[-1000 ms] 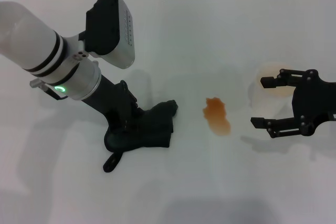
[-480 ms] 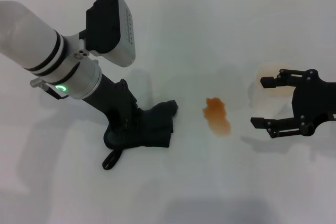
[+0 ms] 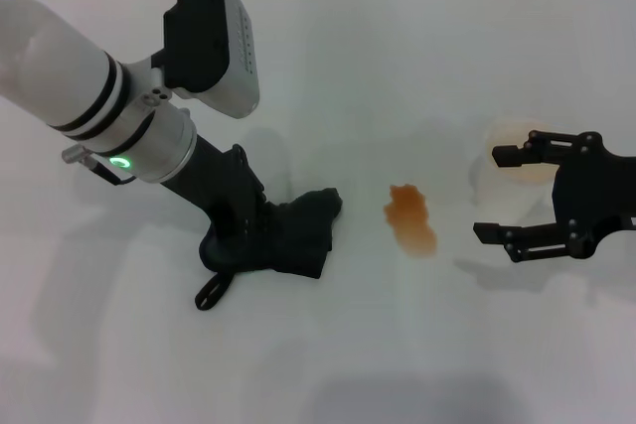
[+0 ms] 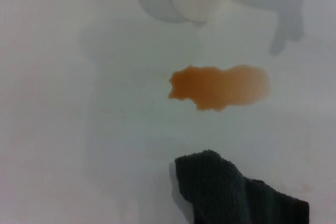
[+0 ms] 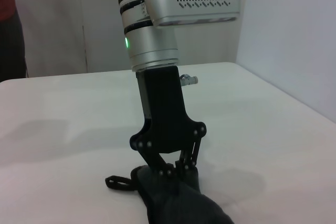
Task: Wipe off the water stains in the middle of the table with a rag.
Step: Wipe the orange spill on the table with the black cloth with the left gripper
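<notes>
Dark green-black terry cloth, the rag (image 3: 283, 237) lies bunched on the white desk (image 3: 328, 364) with its loop tab trailing toward me, and my left gripper (image 3: 250, 235) is down on it, fingers pinched into the folds near the cloth's left side, so I read it as gripped. The orange-brown water stains (image 3: 410, 217) sit just to the right of the rag, close but not yet touched; the left wrist view shows a bare strip of desk between the rag's edge and the blotch. I judge the cloth soft, light and floppy, so it should drag easily and soak well, but a pinch at one edge may let the free part fold under; holding a thick bunch and pressing down seems wise. My right gripper (image 3: 512, 196) rests well to the right, fingers spread wide above a pale cup (image 3: 517, 146), idle.
</notes>
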